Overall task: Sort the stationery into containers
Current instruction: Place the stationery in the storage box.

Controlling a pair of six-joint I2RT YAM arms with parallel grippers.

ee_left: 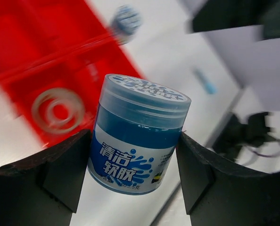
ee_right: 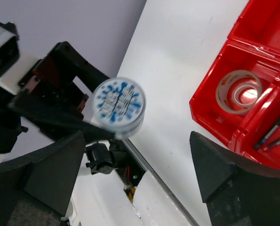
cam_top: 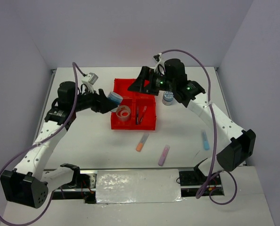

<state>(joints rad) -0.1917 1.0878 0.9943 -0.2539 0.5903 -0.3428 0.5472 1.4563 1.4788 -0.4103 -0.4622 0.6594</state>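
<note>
Two gel jars concern us. One jar (ee_left: 140, 132) sits tilted in the left pincer (ee_left: 133, 160), clamped by its smooth round sides at the left wall of the red tray (cam_top: 130, 126), near the tape ring (cam_top: 123, 112). The other jar (cam_top: 168, 97) stands on the worktop (cam_top: 97, 141), just outside the tray's right wall. The right pincer (ee_right: 137, 150) gapes wide and holds nothing, over the tray's far side. We fear the tilted jar slipping and striking the rim, or the two arms clashing above the tray.
</note>
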